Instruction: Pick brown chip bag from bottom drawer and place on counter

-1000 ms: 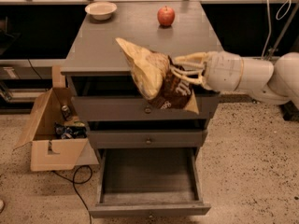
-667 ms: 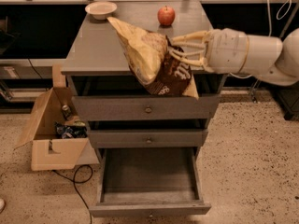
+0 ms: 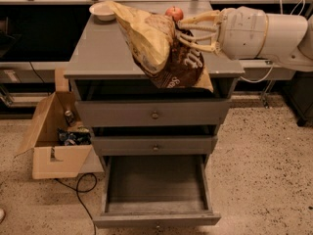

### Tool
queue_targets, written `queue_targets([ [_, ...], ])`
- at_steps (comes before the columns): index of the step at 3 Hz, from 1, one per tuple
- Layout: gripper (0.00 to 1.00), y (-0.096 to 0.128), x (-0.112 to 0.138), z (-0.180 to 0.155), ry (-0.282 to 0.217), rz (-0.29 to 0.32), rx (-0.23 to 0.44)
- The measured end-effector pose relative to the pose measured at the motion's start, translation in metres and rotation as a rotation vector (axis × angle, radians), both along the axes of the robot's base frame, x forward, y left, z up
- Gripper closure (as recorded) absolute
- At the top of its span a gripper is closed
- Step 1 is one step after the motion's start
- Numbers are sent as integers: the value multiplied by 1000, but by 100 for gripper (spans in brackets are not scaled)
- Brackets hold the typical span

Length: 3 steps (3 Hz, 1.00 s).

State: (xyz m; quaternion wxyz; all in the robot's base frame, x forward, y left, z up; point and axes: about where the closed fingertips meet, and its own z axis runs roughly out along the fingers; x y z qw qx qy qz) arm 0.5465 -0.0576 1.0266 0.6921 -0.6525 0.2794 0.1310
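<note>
My gripper [image 3: 188, 31] comes in from the right and is shut on the brown chip bag [image 3: 164, 50], a crinkly dark-brown bag with tan-yellow ends. The bag hangs tilted above the front middle part of the grey counter [image 3: 100, 50], its lower end over the counter's front edge. The bottom drawer [image 3: 154, 192] is pulled open below and shows an empty floor.
A white bowl [image 3: 101, 11] and a red apple [image 3: 173, 12] sit at the back of the counter. Two shut grey drawers [image 3: 154, 115] lie under the top. An open cardboard box [image 3: 56, 141] with clutter stands on the speckled floor at the left, with a black cable beside it.
My gripper has lifted the chip bag up from in front of the top drawer to above the counter's front edge.
</note>
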Motion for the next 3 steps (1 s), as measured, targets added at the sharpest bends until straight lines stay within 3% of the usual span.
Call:
queue_targets([
  [1,100,-1,19,5,-1,-28,-41],
  [2,100,-12,74,11,-8,-133,-140],
  [3,100,-23,112,10,-9,-222,-188],
])
